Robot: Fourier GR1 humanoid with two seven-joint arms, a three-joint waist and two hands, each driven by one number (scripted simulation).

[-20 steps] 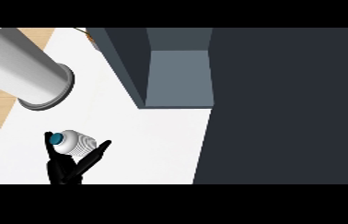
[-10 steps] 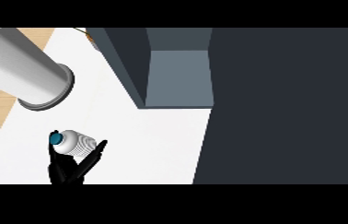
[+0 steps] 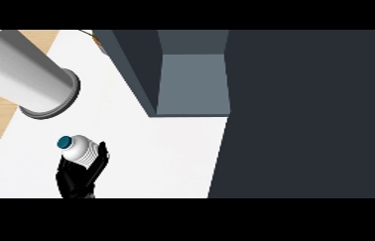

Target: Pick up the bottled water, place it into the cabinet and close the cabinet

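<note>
Curling round the bottled water (image 3: 79,150), a black hand (image 3: 76,179) at the view's lower left holds it over the white tabletop (image 3: 161,155), blue cap up-left, well apart from the open cabinet (image 3: 192,81).

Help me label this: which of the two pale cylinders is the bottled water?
The small bottled water, teal-capped, in the left hand; the big one is a forearm.

Bottled water (image 3: 79,150), teal cap, gripped; cabinet (image 3: 192,81) open.
</note>
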